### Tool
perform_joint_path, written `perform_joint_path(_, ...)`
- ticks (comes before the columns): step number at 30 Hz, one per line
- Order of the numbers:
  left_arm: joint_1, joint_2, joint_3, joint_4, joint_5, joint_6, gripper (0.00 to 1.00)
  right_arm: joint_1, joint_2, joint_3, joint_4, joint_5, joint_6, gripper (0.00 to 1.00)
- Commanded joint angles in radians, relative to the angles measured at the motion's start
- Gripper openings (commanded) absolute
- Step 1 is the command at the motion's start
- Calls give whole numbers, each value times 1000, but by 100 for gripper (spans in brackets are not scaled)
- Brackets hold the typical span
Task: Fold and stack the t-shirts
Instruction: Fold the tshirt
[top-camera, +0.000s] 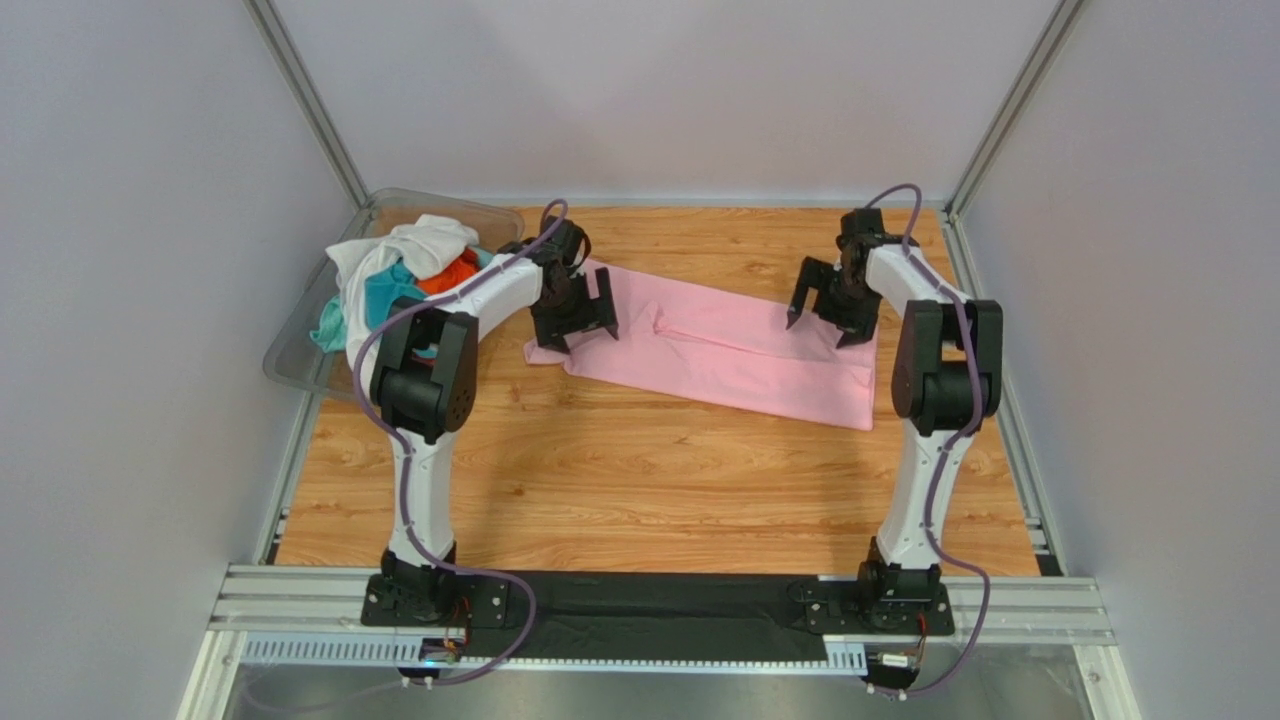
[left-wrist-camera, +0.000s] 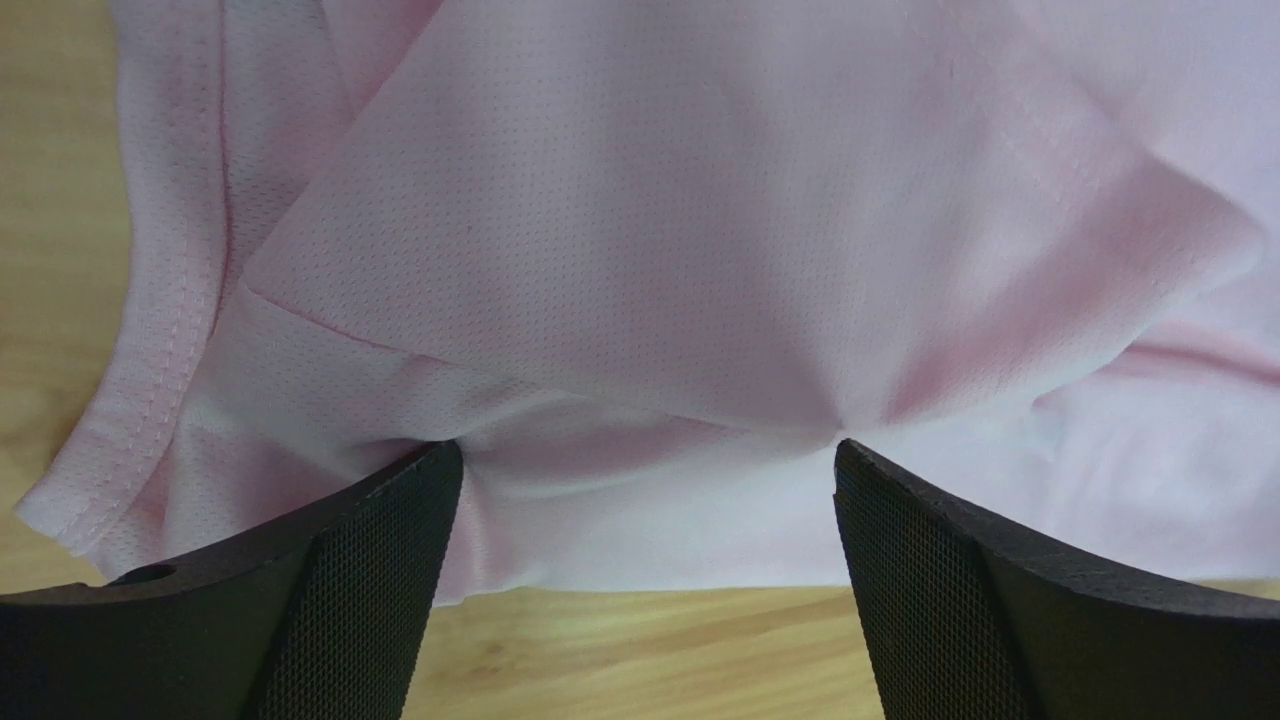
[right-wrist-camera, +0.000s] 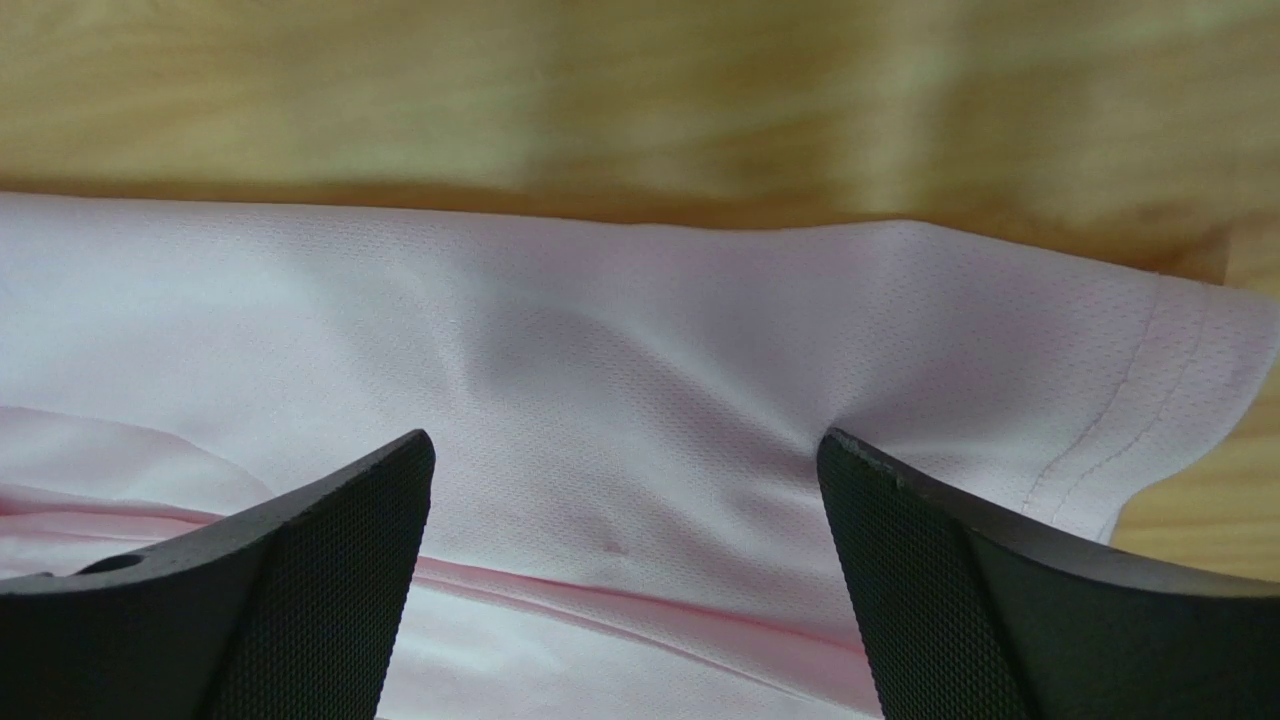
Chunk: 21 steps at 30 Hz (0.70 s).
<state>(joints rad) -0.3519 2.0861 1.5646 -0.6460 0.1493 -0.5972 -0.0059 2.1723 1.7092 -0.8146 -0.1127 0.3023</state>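
A light pink t-shirt (top-camera: 718, 348) lies folded into a long band on the wooden table, running from upper left to lower right. My left gripper (top-camera: 577, 324) is open over its left end; the left wrist view shows the pink cloth (left-wrist-camera: 721, 255) between and under the spread fingers (left-wrist-camera: 361, 585). My right gripper (top-camera: 831, 314) is open over the shirt's far right edge; the right wrist view shows the pink cloth (right-wrist-camera: 631, 390) between the fingers and its hem beyond the right one. White (top-camera: 413, 245), teal (top-camera: 388, 285) and orange (top-camera: 448, 276) t-shirts are piled at the back left.
A clear plastic bin (top-camera: 301, 338) at the back left holds the pile of shirts. Grey walls enclose the wooden table (top-camera: 646, 480) on three sides. A metal rail (top-camera: 661, 600) with the arm bases runs along the near edge.
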Motion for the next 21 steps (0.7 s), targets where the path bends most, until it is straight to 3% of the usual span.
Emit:
perform_joint_path(1, 4, 103, 141, -78, -36, -21, 100, -2, -139, -175, 34, -8, 64, 100)
perform_joint_path(4, 4, 190, 306, -132, -41, -24, 100, 1, -276, -414, 110, -39, 106, 100)
perform_joint_path(10, 4, 380, 655, -196, 12, -10, 100, 151, -526, -820, 186, -9, 230, 100)
perform_joint_path(13, 4, 448, 744, -199, 61, -26, 100, 373, -621, -966, 196, -5, 322, 100)
perform_joint_path(17, -1, 486, 756, -187, 102, -44, 100, 634, -692, -1031, 219, -45, 454, 100)
perform_joint_path(21, -4, 505, 761, -152, 140, -56, 100, 828, -718, -946, 149, -18, 511, 100)
